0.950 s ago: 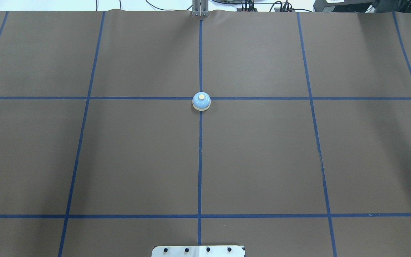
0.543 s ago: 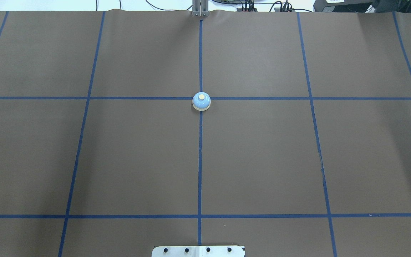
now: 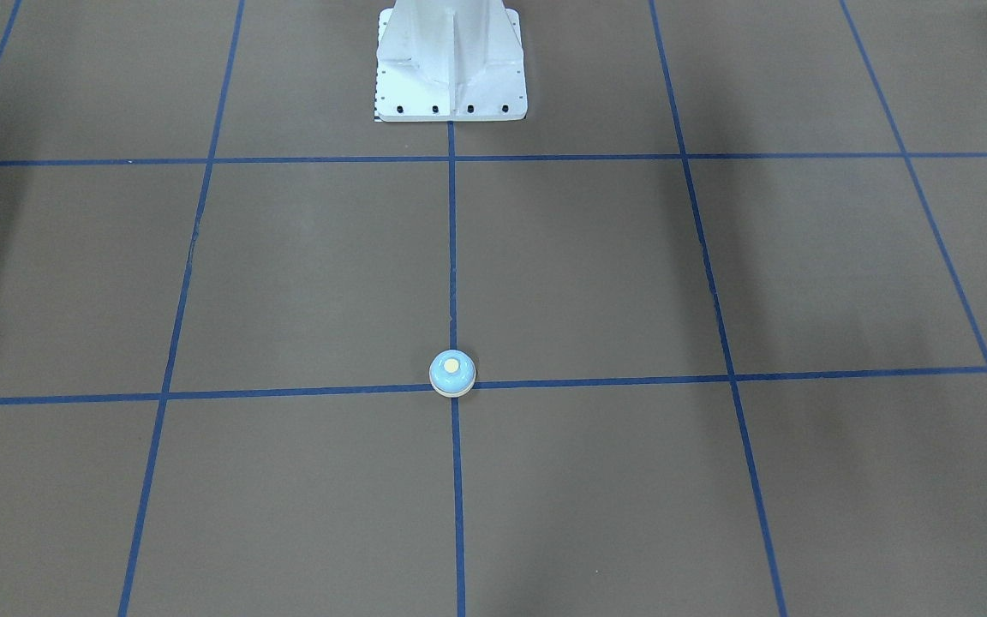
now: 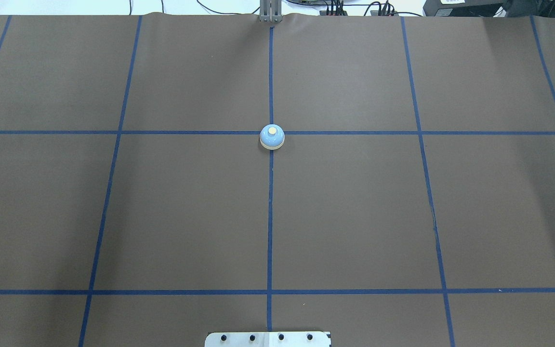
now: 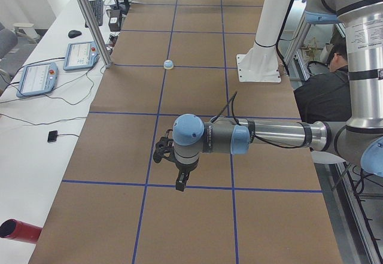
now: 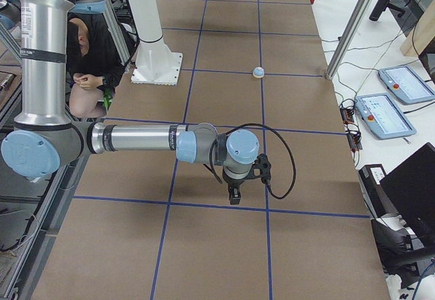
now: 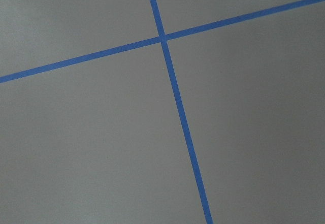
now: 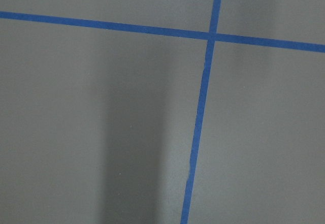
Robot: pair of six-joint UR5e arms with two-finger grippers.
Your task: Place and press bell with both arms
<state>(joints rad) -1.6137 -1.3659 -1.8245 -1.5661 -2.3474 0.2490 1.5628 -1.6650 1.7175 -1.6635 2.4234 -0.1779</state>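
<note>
Over the bench [image 4: 162, 217] ends, well apart from the bell [image 4: 272, 137], the left arm [image 5: 275, 135] and right arm [image 6: 136, 138] reach level, wrists bent down. Whether the left pincer [image 5: 180, 183] or right pincer [image 6: 234, 195] is open, I cannot tell.

Bright, even, sharp, softly shadowed.

A robotics lab. Under the left gripper [image 5: 179, 185] lies a table [image 4: 186, 207] papered brown and gridded with blue tape [image 4: 270, 217]. Beyond the gripper stands a white bolted pedestal [image 5: 263, 48], and off to its side a white bench [image 5: 36, 150] holds teach pendants [image 5: 37, 78], a keyboard [image 5: 97, 11] and a mouse [image 5: 74, 33].
</note>
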